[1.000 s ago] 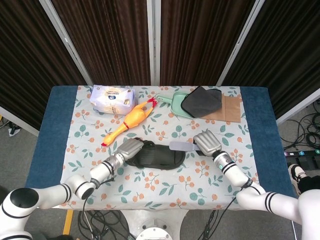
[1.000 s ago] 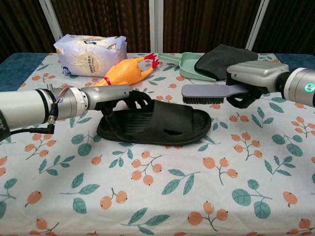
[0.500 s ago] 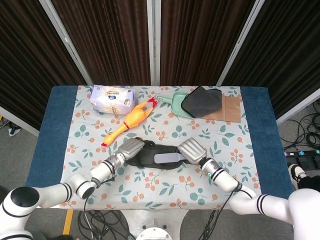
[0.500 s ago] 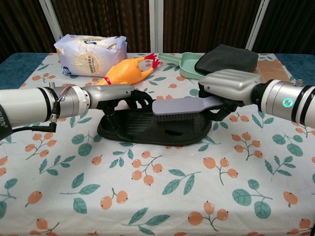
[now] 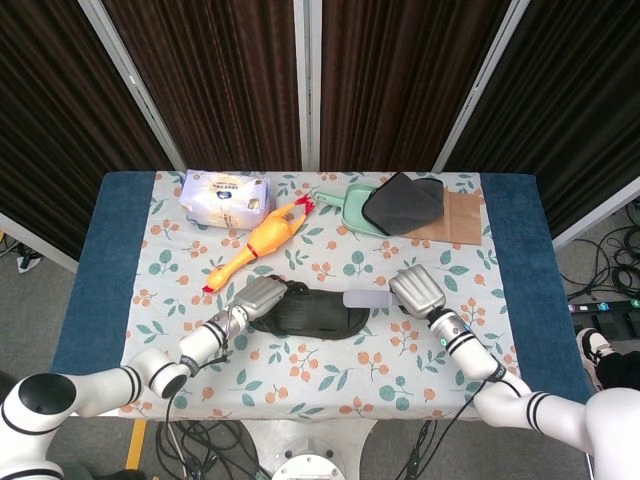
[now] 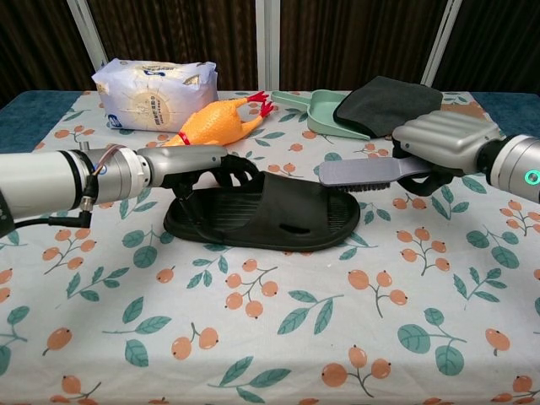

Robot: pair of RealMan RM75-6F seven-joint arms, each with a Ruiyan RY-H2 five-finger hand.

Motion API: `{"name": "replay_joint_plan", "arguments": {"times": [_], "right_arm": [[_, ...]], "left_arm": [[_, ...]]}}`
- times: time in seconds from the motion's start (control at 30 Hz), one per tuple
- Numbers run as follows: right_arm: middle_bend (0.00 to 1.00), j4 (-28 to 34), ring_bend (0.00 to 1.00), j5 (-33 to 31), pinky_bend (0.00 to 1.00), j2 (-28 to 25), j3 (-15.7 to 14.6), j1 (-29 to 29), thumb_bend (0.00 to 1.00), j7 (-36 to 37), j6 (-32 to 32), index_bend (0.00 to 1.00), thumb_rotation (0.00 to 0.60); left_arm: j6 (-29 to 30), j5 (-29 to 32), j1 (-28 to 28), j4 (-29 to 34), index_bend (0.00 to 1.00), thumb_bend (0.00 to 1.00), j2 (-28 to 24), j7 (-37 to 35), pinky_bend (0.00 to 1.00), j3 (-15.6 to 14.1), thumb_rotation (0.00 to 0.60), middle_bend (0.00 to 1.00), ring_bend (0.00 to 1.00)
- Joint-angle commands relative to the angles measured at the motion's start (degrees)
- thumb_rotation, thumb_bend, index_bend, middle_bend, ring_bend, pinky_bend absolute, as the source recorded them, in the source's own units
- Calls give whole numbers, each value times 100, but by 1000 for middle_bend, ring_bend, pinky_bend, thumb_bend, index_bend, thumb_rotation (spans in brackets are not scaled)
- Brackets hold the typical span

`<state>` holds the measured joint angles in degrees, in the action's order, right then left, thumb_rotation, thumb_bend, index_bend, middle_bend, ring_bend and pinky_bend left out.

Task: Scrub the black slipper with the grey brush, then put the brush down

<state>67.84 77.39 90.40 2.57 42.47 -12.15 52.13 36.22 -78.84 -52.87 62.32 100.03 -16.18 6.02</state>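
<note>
The black slipper lies flat in the middle of the table, toe pointing right. My left hand grips its heel end on the left, fingers curled behind the band. My right hand holds the grey brush by its handle. The brush is level, bristles down, with its head just above the slipper's right end. Whether the bristles touch the slipper I cannot tell.
An orange rubber chicken lies behind the slipper. A white bag stands at the back left. A green dustpan with a dark cloth on it sits at the back right, beside brown paper.
The right hand pushed the brush left over the slipper's middle, then drew it back right to the toe end. The left hand and the slipper stayed in place.
</note>
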Motion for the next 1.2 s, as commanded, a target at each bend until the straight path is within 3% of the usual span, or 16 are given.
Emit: {"name": "replay_joint_plan", "arguments": {"times": [0.03, 0.2, 0.4, 0.57, 0.77, 1.03, 1.1, 1.2], "right_arm": [[1000, 433, 1000, 364, 1000, -324, 13, -116, 477, 425, 354, 1000, 600], [1000, 473, 1000, 592, 1000, -92, 87, 128, 477, 594, 178, 1000, 600], [1000, -122, 1000, 434, 1000, 586, 187, 476, 477, 305, -382, 1000, 600], [1000, -558, 1000, 235, 1000, 770, 162, 442, 477, 1, -525, 1000, 600], [1000, -644, 1000, -14, 1000, 483, 143, 127, 477, -82, -365, 1000, 600], [1000, 140, 1000, 421, 1000, -381, 61, -306, 478, 623, 450, 1000, 600], [1000, 274, 1000, 271, 1000, -579, 108, -411, 477, 658, 475, 1000, 600], [1000, 227, 1000, -31, 1000, -765, 180, -507, 478, 682, 337, 1000, 600]], "left_arm": [[-17, -2, -21, 8, 413, 52, -12, 20, 228, -1, 600, 501, 360], [-53, 46, -47, 24, 414, 52, -10, 70, 227, 13, 600, 501, 360], [-63, 99, -39, 77, 413, 52, -49, 86, 228, 20, 600, 502, 361], [-41, 105, -15, 81, 413, 52, -67, 80, 227, 3, 600, 501, 360], [-17, 78, -11, 66, 413, 52, -59, 39, 227, -7, 600, 502, 360], [92, 28, -13, 190, 398, 54, -99, 83, 227, 7, 600, 498, 358], [167, -11, 14, 304, 332, 56, -159, 135, 226, -15, 600, 452, 319], [324, -52, 65, 528, 166, 57, -287, 183, 219, -7, 600, 217, 148]]}}
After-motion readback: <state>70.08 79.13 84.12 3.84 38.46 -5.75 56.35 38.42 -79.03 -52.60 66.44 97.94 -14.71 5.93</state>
